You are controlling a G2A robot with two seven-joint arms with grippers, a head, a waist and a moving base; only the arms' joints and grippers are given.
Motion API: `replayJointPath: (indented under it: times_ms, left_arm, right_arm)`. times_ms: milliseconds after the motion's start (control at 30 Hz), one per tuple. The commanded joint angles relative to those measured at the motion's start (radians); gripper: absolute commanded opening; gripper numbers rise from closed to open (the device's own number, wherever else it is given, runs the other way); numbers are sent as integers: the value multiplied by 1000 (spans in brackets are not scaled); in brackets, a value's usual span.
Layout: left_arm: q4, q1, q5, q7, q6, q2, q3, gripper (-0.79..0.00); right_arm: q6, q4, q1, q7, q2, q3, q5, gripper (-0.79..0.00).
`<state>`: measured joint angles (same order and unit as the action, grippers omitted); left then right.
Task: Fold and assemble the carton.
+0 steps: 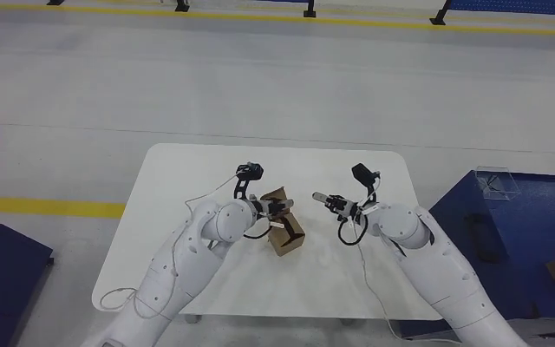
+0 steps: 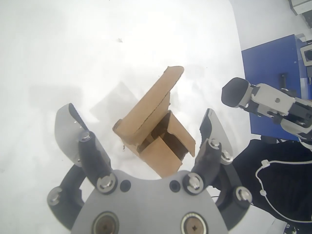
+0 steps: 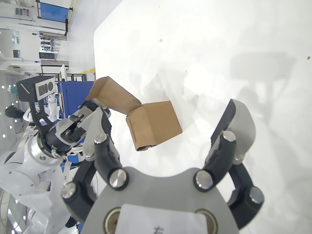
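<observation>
A small brown carton (image 1: 284, 228) stands on the white table (image 1: 191, 173) near its middle. One long flap (image 2: 156, 93) is raised, and the shorter flaps are partly folded over the opening. My left gripper (image 1: 278, 208) is low over the table at the carton, open, with its fingers (image 2: 69, 120) wide on either side of the carton (image 2: 158, 144) and not touching it. My right gripper (image 1: 319, 199) is open too, a short way to the carton's right and apart from it. In the right wrist view the carton (image 3: 156, 125) lies beyond my right gripper (image 3: 168, 109).
A blue cabinet (image 1: 499, 221) stands just off the table's right edge, with a clear container (image 1: 496, 180) on top. Another blue block (image 1: 17, 260) sits off the left edge. Bare table surface (image 1: 286, 169) surrounds the carton.
</observation>
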<state>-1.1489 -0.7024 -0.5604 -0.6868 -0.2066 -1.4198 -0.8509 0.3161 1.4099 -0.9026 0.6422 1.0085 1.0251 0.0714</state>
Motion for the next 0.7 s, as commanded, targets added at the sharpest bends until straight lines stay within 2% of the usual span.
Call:
replayJointPath:
  times_ms: [0, 67, 167, 200, 233, 267, 467, 533, 667]
  left_arm:
    - [24, 8, 14, 11, 9, -8, 10, -425]
    - [34, 9, 27, 20, 14, -13, 10, -483]
    - [30, -3, 51, 11, 23, -14, 1, -489]
    - [24, -9, 60, 4, 26, -13, -5, -523]
    - [14, -17, 67, 3, 30, -11, -15, -600]
    - [2, -27, 76, 2, 35, -8, -25, -640]
    - [-92, -103, 58, -14, 32, 17, -89, -665]
    - [-134, -132, 53, -22, 30, 25, -107, -785]
    - [-216, -188, 34, -29, 23, 36, -130, -785]
  right_arm:
    - [3, 3, -8, 1, -1, 7, 5, 0]
    - [4, 4, -15, 0, -1, 13, 8, 0]
    - [8, 7, -22, 0, 0, 14, 16, 0]
    - [9, 8, -23, 1, 1, 14, 18, 0]
    - [10, 9, -24, 1, 2, 13, 22, 0]
    - [11, 11, -24, 1, 2, 12, 27, 0]
    - [19, 17, -22, 3, 9, 5, 40, 0]
    - [21, 18, -21, 3, 12, 0, 46, 0]
    - [22, 20, -20, 2, 17, -4, 47, 0]
